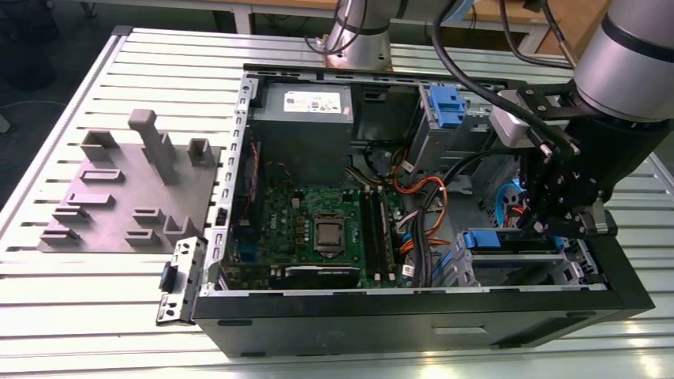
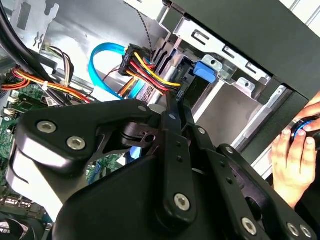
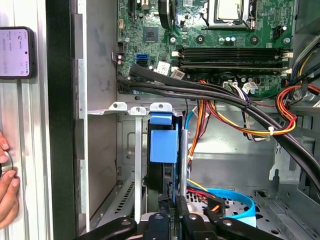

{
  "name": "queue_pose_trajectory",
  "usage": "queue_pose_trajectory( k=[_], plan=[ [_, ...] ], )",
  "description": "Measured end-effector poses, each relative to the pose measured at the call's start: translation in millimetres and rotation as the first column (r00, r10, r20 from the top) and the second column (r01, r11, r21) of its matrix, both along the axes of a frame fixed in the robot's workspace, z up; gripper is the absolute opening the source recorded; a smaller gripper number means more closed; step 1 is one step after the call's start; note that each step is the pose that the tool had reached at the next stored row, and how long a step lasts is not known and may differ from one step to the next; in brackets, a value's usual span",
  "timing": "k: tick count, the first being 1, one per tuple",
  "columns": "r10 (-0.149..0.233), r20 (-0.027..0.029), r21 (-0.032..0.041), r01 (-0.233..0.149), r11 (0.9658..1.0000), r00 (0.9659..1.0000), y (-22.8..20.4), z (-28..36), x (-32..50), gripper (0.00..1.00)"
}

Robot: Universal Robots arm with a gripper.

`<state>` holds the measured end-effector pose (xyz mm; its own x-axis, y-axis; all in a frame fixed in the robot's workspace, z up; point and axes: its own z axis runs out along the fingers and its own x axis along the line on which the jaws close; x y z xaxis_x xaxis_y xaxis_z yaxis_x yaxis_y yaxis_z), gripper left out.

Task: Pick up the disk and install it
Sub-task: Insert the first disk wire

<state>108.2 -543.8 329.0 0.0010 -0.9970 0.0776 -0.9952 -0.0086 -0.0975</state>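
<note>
Gripper: lowered into the open case (image 1: 421,316) at its corner on the exterior view's right (image 1: 535,230); in the first wrist view its tips (image 3: 173,202) sit right at the near end of the disk.
Jaws: nearly closed; cannot tell whether clamped on anything.
Disk: standing on edge in a slot of the drive cage (image 1: 522,268), between two metal dividers, with its blue rail end (image 3: 164,142) facing outward; in the exterior view the blue end (image 1: 493,239) shows just beside the gripper.
Contact: gripper and disk look touching or nearly so; not clear which.
Cables: a red, yellow and orange bundle (image 3: 240,127) runs between the cage and the motherboard; a blue cable (image 2: 102,55) loops close behind the tips.
Motherboard: flat in the middle of the case (image 1: 327,229), well apart from the gripper.
Grey box: at the far end of the case (image 1: 305,106), with a blue bracket (image 1: 447,103) near it.
Fixture: grey block plate (image 1: 137,189) on the table (image 1: 95,316), outside the case on the exterior view's left.
Hand: a person's hand (image 2: 295,150) rests outside the case wall, near the cage.
</note>
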Motion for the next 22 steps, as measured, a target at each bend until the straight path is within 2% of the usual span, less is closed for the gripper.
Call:
queue_pose_trajectory(
  k=[4, 12, 13, 14, 19, 22],
  plan=[
    [-0.001, 0.0000, 0.0015, 0.001, 1.0000, 1.0000, -0.1, -2.8, 0.0, 0.16],
    [-0.001, -0.0001, 0.0032, 0.001, 1.0000, 1.0000, -0.1, -3.6, 0.0, 0.18],
    [-0.001, 0.0000, 0.0034, 0.001, 1.0000, 1.0000, -0.1, -3.1, 0.0, 0.18],
    [-0.001, 0.0000, 0.0030, 0.001, 1.0000, 1.0000, -0.1, -2.0, 0.0, 0.24],
    [-0.001, -0.0010, 0.0031, 0.001, 1.0000, 1.0000, 0.0, 8.5, 0.0, 0.24],
    [-0.001, -0.0017, 0.0033, 0.001, 1.0000, 1.0000, 0.0, 9.4, 0.1, 0.24]
  ],
)
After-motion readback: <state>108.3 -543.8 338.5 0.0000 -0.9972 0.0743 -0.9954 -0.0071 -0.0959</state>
